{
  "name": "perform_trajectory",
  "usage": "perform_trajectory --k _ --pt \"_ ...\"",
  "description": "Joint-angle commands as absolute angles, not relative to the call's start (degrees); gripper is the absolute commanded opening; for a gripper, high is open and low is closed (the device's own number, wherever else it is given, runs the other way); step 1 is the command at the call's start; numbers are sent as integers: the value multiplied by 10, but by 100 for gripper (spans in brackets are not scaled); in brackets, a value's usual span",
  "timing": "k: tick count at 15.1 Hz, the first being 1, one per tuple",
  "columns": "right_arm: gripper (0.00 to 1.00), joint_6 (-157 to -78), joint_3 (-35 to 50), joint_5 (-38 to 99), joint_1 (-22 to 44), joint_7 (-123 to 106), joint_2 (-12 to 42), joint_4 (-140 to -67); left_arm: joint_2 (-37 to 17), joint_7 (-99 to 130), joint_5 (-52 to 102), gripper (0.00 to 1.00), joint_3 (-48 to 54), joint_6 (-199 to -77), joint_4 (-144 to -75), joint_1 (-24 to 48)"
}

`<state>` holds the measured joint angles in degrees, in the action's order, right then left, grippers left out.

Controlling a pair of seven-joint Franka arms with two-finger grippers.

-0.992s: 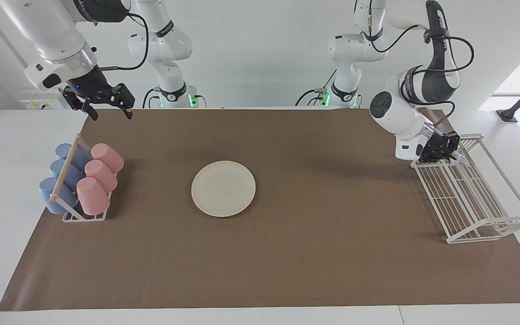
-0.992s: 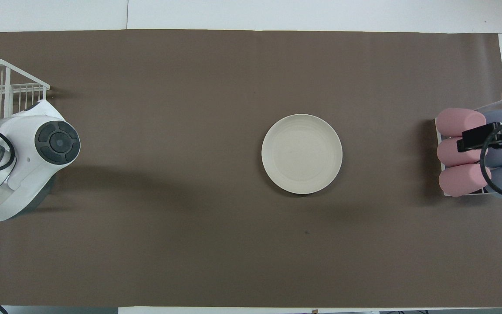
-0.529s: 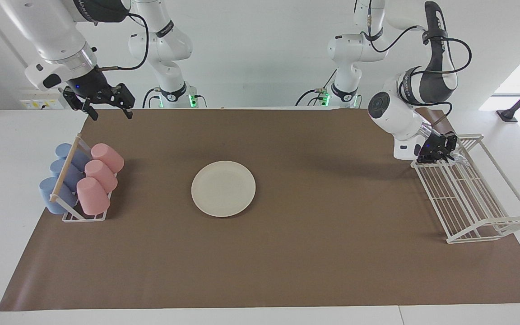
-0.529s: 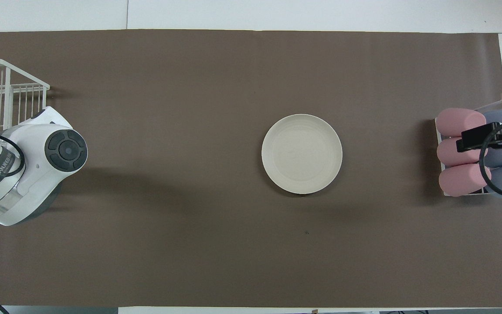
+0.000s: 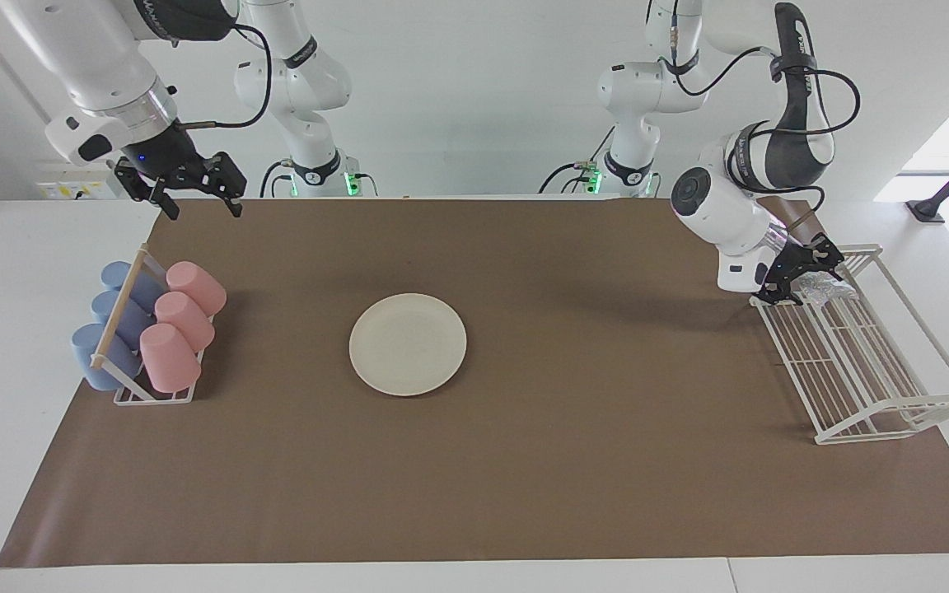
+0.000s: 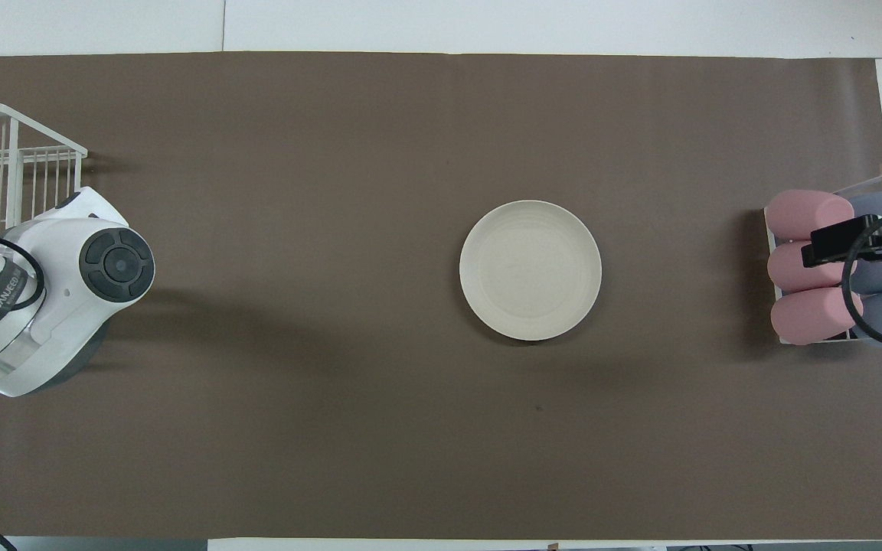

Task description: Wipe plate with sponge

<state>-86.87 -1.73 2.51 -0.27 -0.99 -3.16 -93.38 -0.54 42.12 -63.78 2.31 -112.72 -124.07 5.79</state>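
The cream-white plate lies flat in the middle of the brown mat and is bare; it also shows in the overhead view. The sponge, a small silvery crinkled wad, lies in the white wire rack at the rack's end nearest the robots. My left gripper is open, right beside the sponge at that end of the rack. In the overhead view the left arm's body hides both. My right gripper is open and waits in the air near the cup rack; it also shows in the overhead view.
A rack of pink cups and blue cups stands at the right arm's end of the mat. The white wire rack takes up the left arm's end. The brown mat covers the table.
The left gripper's fingers have spread apart at the rack's end, and the sponge now shows beside them. The left arm shifted slightly. The right arm and the plate have not moved.
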Motion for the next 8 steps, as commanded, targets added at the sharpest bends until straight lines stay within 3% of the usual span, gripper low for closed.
perform_trajectory --k 1,8 --pt "100 -880 -11 18 -8 -11 -41 -945 9 436 -640 100 20 -1135 -1252 68" --pt "100 -880 -11 18 -8 -11 -41 -945 -25 425 -512 100 20 -1056 -1141 103"
